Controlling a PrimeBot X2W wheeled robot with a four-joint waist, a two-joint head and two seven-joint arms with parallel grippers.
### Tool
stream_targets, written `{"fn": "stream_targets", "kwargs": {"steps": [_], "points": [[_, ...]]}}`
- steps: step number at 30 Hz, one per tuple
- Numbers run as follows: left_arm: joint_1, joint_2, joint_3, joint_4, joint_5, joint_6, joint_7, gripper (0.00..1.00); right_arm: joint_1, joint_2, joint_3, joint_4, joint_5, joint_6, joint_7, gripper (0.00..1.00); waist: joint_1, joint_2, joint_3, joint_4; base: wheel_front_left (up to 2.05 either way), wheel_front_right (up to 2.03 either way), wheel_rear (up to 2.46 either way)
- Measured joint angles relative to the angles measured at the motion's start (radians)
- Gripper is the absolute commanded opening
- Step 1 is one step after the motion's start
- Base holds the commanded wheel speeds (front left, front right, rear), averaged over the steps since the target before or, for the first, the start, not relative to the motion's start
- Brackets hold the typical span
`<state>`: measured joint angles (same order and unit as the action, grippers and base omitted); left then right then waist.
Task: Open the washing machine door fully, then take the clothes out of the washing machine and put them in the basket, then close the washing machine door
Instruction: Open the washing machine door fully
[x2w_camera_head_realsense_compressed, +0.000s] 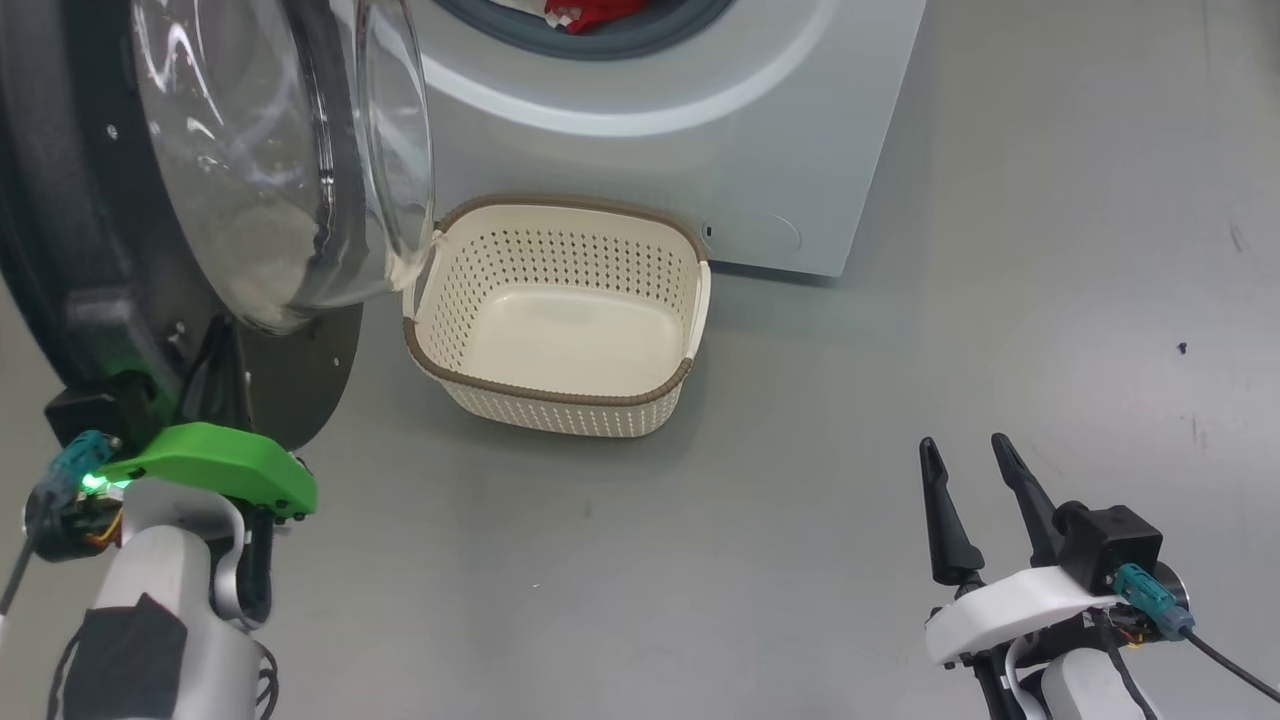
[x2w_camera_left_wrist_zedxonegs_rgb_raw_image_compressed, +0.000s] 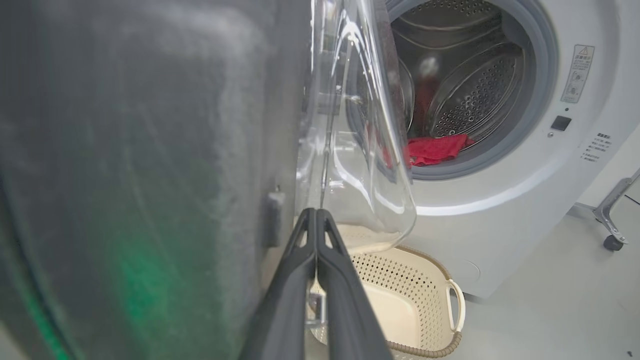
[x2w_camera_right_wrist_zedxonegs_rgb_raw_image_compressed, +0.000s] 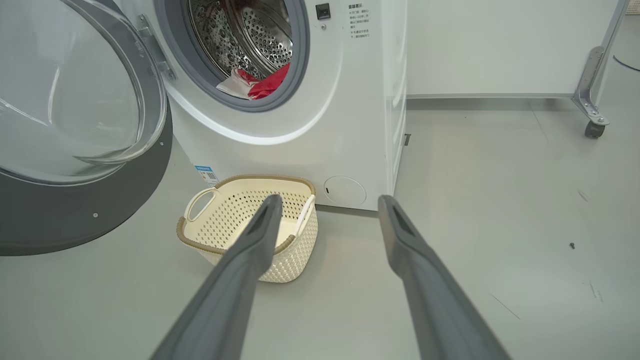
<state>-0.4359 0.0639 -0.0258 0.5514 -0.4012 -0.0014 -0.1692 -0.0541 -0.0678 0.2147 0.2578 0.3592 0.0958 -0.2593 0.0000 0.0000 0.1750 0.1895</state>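
Round black-rimmed washing machine door (x2w_camera_head_realsense_compressed: 270, 170) with bulging glass, open: push steadily outward, clear of the cream perforated basket (x2w_camera_head_realsense_compressed: 560, 395) below. The left gripper (x2w_camera_left_wrist_zedxonegs_rgb_raw_image_compressed: 316, 212), fingers together and empty, apparently touches the door's inner side; the right gripper (x2w_camera_head_realsense_compressed: 964, 443) hangs spread, empty. Red clothes (x2w_camera_right_wrist_zedxonegs_rgb_raw_image_compressed: 267, 85) lie in the white washing machine (x2w_camera_head_realsense_compressed: 650, 150).

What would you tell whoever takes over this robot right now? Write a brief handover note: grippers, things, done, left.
Left gripper: shut, nothing between its fingers, close beside the door.
Right gripper: open, empty, above the floor.
Things: door swung wide; clothes lie in the washing machine; basket empty on the floor in front of it.
Done: door opened.
Left: move clothes into basket, close door.
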Motion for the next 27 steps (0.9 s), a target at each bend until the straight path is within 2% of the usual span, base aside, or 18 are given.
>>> {"fn": "stream_targets", "kwargs": {"steps": [20,27], "points": [[-0.066,0.137,0.218,-0.016,-0.109,0.049,-0.023,0.0,-0.083,-0.032,0.013,-0.03,-0.038,0.0,0.026,1.0,0.0,0.0,0.161,0.019,0.0,0.0,0.0],[-0.093,0.186,0.26,-0.012,-0.126,0.049,-0.027,0.0,-0.107,-0.044,0.012,-0.038,-0.045,0.0,0.036,1.0,0.0,0.0,0.213,0.017,0.0,0.0,0.0]]}}
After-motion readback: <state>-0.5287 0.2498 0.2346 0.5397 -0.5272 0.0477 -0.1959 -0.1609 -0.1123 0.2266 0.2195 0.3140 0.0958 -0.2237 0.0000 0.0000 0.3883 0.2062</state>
